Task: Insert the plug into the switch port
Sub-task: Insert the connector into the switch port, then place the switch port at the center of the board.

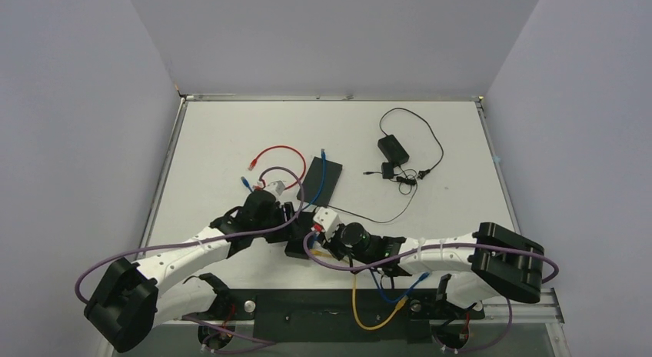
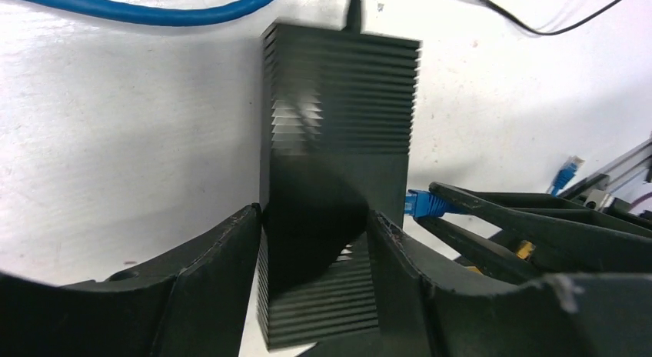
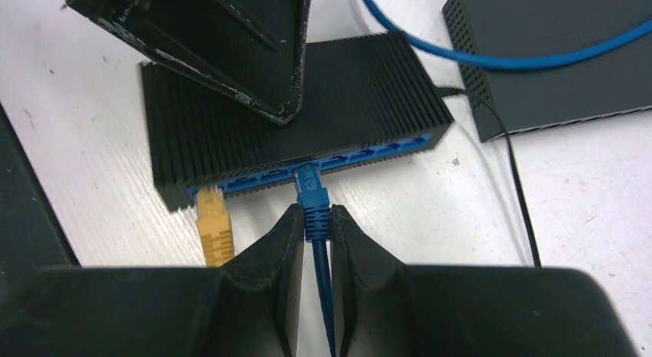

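Left pincer [image 2: 314, 222], in its wrist view, straddles the black ribbed plastic switch [image 2: 338, 95], a finger at each side, though I cannot tell whether it presses. Right pincer [image 3: 315, 218], in its own view, pinches the blue cable plug [image 3: 311, 189], whose tip sits at the switch's blue port row [image 3: 369, 151], a yellow plug [image 3: 214, 222] further along it. From above, the switch lies between the two pincers near the white table's [image 1: 231, 141] near edge.

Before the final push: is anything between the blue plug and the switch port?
Nothing visible. The right gripper holds the blue plug with its tip at the port row of the switch; the yellow plug sits in another port, apart.
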Available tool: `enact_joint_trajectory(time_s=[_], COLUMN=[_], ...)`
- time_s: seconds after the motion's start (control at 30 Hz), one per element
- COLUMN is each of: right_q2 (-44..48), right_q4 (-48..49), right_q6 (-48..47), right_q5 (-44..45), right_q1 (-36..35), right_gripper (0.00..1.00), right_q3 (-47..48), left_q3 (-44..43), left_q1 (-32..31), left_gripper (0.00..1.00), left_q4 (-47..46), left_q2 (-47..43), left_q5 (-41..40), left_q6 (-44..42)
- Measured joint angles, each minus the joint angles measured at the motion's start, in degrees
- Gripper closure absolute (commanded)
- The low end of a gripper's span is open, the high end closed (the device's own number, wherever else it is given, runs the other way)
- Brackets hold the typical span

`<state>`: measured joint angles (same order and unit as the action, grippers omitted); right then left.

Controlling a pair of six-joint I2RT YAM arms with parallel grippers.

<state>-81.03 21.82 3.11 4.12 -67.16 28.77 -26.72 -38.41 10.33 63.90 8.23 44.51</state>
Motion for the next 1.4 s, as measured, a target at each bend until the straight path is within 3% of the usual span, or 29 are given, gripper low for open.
enact_joint_trajectory(time_s=[0.37,0.67,0.93,1.4], right_q2=[12.6,30.5,35.1,28.2], right_q4=[1.7,-6.4,-16.4,-18.9], right_q6=[0.7,3.6,14.3,26.5], right_q5=[7.4,24.7,38.8,40.2], right_q1=[0.8,5.8,19.7,50.5], right_gripper=[1.00,1.00,1.00,1.00], right_q3=[-6.6,-8.2,-8.2,-7.8], left_q3=[-3.9,-5.0,-5.0,-2.8], left_q1=[7.4,8.5,8.8,8.9], left_gripper=[0.43,0.41,0.39,0.38], left_q4=[11.3,14.2,14.3,13.6], left_q2=[-10.6,-13.1,-13.5,-16.0], left_q5=[1.6,1.8,3.7,6.5], left_q6=[-1.2,-2.3,-2.3,-2.3])
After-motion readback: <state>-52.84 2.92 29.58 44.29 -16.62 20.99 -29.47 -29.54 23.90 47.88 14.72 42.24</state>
